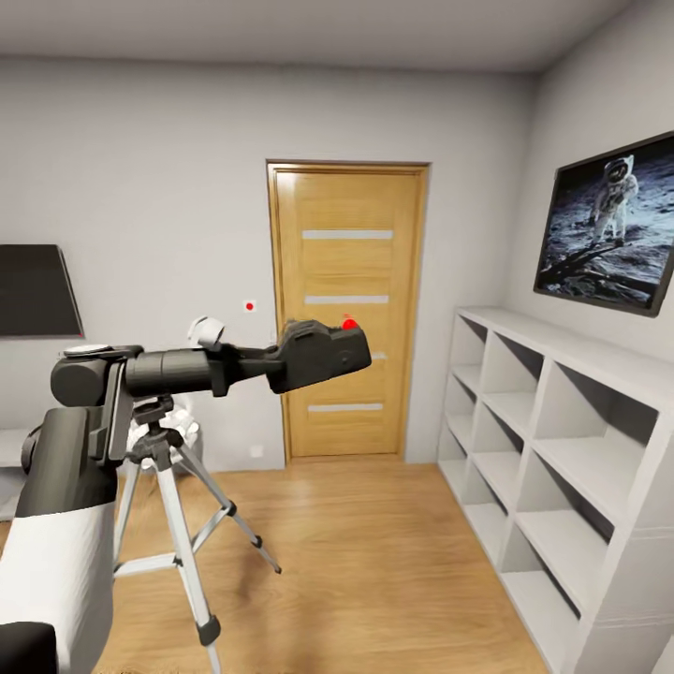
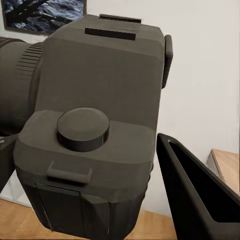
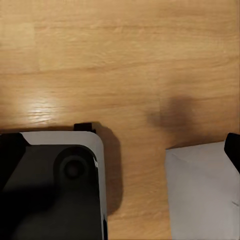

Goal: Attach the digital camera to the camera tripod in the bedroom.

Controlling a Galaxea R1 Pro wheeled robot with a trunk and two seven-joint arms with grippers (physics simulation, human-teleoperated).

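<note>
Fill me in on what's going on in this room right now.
The robot's left gripper holds the digital camera out at arm's length, in front of a wooden door. The camera tripod stands on the wood floor below the arm and farther from the robot, with nothing mounted on it. The camera is in the air, not yet attached. White shelves line the right wall.

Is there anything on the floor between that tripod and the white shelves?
No. In the head view, only bare wood floor lies between the camera tripod and the white shelf unit.
</note>
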